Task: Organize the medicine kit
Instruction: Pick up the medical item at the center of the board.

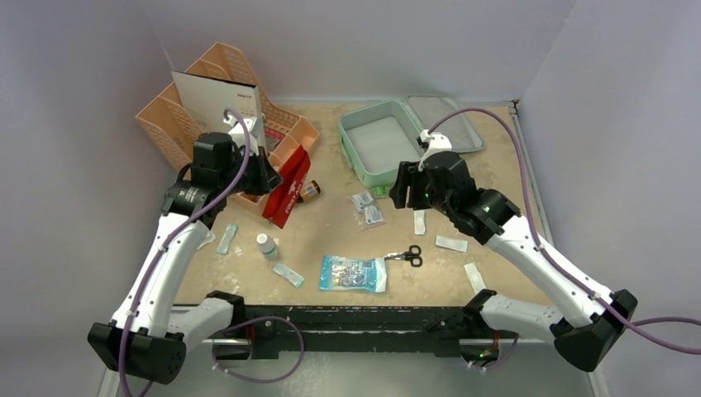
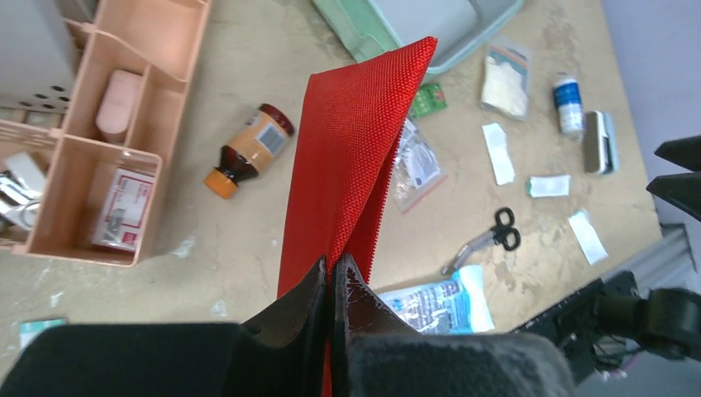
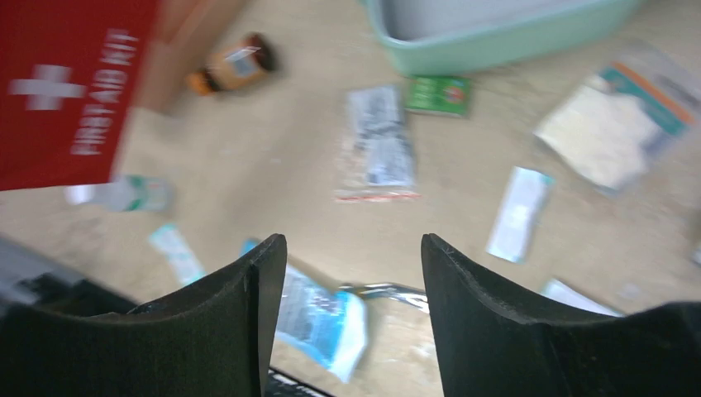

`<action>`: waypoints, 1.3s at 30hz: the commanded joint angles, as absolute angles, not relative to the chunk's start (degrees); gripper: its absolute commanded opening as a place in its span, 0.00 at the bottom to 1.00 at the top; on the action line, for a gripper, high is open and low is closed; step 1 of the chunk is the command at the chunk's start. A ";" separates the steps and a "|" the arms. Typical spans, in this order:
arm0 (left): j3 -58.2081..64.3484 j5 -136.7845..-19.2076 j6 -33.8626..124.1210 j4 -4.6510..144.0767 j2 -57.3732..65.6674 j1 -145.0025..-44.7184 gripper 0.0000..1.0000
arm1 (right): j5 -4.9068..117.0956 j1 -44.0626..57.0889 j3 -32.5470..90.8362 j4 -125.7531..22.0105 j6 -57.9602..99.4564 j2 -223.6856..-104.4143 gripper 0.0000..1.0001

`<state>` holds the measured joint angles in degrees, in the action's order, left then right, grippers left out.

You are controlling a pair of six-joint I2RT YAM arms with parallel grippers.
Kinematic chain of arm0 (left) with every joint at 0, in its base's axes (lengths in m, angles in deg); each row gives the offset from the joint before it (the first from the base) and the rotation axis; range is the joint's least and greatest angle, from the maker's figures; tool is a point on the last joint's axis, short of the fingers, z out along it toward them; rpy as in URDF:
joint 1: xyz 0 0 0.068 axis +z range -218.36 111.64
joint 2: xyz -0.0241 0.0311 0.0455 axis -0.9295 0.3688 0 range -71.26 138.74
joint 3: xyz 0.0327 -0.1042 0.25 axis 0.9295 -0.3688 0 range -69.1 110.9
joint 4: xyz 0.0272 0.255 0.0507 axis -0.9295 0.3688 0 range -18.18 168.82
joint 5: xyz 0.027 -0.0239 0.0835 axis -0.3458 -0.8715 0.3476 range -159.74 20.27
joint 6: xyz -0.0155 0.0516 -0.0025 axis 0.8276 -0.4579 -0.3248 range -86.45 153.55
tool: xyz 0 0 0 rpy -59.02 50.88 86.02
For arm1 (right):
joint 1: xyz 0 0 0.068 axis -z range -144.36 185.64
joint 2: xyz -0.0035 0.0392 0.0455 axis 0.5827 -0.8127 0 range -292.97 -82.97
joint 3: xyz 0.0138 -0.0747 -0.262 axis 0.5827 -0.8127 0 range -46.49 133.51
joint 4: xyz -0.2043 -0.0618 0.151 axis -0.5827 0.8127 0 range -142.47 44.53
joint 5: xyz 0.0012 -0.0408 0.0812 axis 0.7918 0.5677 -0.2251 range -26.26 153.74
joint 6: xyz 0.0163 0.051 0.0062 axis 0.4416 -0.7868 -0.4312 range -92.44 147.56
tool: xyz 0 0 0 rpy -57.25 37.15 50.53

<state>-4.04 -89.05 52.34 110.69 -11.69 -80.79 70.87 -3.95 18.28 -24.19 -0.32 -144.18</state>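
A tan worktop [image 1: 331,240] is sitting between pale walls, the mint-green medicine kit [image 1: 376,145] lying open at its far right. The left hand [image 2: 331,281] is pinching the red pouch [image 2: 355,149] by one edge, near the peach organizer [image 1: 178,124]. The right hand [image 3: 351,244] is hovering wide, holding nothing, just before the kit.

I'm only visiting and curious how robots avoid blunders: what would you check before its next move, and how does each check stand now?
1. Left gripper shut on the flat red fabric pouch: ok.
2. Right gripper open and empty: ok.
3. Mint-green zippered case lid open: ok.
4. Loose supplies packed: not ok; black-handled scissors and brown bottle lie outside the case.
5. Pouch zipper closed: cannot tell.
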 commanded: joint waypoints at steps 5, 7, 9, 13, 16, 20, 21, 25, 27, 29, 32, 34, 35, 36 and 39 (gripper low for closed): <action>-2.74 -78.65 52.37 110.00 -10.78 -84.00 0.00 | 86.07 -0.14 15.73 -17.28 4.30 -152.05 0.52; -2.81 -77.11 51.06 109.53 -10.86 -85.34 0.00 | 83.62 2.14 14.37 -19.14 4.44 -153.81 0.48; -2.87 -76.54 50.15 108.34 -11.11 -86.69 0.00 | 80.73 4.96 12.69 -21.82 4.40 -155.74 0.44; -3.51 -79.99 49.64 105.65 -11.93 -88.13 0.00 | 77.02 8.59 9.67 -26.05 4.02 -160.43 0.40; -6.48 -85.76 48.51 102.37 -13.52 -88.14 0.00 | 73.29 10.93 8.26 -29.76 4.49 -163.59 0.36; -9.90 -88.71 48.45 99.84 -15.56 -88.14 0.00 | 71.17 12.52 6.91 -33.91 4.78 -167.11 0.35; -10.41 -89.28 48.34 99.41 -15.86 -88.14 0.00 | 71.09 12.75 6.94 -34.18 4.92 -168.09 0.35; -11.59 -90.01 48.06 99.33 -16.16 -88.14 0.00 | 71.01 14.27 6.82 -35.46 6.25 -171.60 0.34; -11.70 -90.43 47.89 99.49 -16.02 -88.14 0.00 | 70.65 15.22 6.81 -35.59 6.70 -173.22 0.33; -11.80 -90.77 47.88 99.47 -16.01 -88.14 0.00 | 70.38 15.70 6.42 -36.04 6.93 -174.01 0.33; -11.95 -90.92 47.88 99.49 -15.94 -88.13 0.00 | 69.83 16.12 5.46 -36.55 6.95 -174.86 0.32; -11.96 -91.04 47.88 99.59 -15.96 -88.14 0.00 | 69.96 16.21 4.67 -36.94 6.89 -174.84 0.31; -11.94 -91.13 47.88 99.61 -15.97 -88.14 0.00 | 69.79 16.26 3.65 -37.83 6.77 -174.57 0.31; -11.92 -91.22 47.88 99.65 -15.98 -88.14 0.00 | 69.49 16.29 3.02 -38.43 6.74 -174.36 0.30; -12.04 -91.84 47.96 99.45 -15.99 -88.14 0.00 | 68.55 16.47 2.38 -39.18 6.99 -174.41 0.28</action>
